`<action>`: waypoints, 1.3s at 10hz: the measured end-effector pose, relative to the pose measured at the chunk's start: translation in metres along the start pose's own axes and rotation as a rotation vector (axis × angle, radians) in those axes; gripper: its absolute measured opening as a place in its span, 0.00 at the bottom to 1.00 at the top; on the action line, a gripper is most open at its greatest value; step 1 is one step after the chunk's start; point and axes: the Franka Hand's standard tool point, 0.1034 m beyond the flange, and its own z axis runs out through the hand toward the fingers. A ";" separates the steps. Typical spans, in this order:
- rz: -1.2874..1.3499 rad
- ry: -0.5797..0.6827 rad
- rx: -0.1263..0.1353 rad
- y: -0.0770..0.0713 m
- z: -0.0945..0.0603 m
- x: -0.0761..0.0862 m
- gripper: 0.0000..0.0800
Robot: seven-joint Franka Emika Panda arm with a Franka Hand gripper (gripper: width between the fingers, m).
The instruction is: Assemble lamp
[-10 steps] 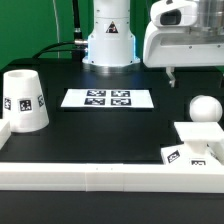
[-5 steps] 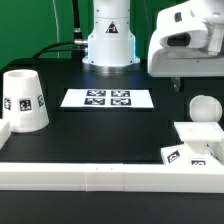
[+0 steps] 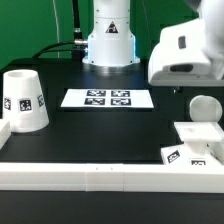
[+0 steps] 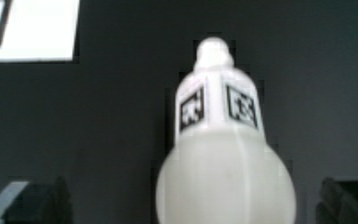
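Note:
The white bulb (image 3: 204,108) lies on the black table at the exterior view's right, behind the flat square base (image 3: 196,138). The tapered shade (image 3: 22,100) stands at the left with tags on its side. My gripper (image 3: 183,86) hangs over the bulb, its fingers mostly hidden by the white hand. In the wrist view the bulb (image 4: 220,130) fills the middle, its narrow tagged neck pointing away. My gripper (image 4: 194,205) is open, with one dark finger (image 4: 34,200) on each side of the bulb's round end. I cannot tell whether they touch it.
The marker board (image 3: 108,98) lies mid-table in front of the arm's white pedestal (image 3: 108,40), and its corner shows in the wrist view (image 4: 25,30). A long white border rail (image 3: 100,176) runs along the front edge, with another piece at the left.
My gripper has barely moved from its place near the bulb. The bulb, base and shade have not moved.

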 end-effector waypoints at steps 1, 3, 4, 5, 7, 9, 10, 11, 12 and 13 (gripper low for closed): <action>-0.006 0.003 0.001 -0.002 0.003 0.005 0.87; -0.013 0.026 0.001 -0.005 0.009 0.010 0.87; -0.014 0.023 -0.002 -0.006 0.015 0.011 0.87; -0.013 0.030 -0.005 -0.010 0.020 0.014 0.87; -0.016 0.038 -0.008 -0.013 0.031 0.017 0.87; -0.014 0.039 -0.008 -0.012 0.039 0.020 0.87; -0.012 0.040 -0.007 -0.011 0.042 0.022 0.87; -0.011 0.043 -0.006 -0.011 0.044 0.024 0.87; -0.011 0.041 -0.007 -0.011 0.046 0.025 0.87; -0.010 0.043 -0.005 -0.010 0.046 0.026 0.87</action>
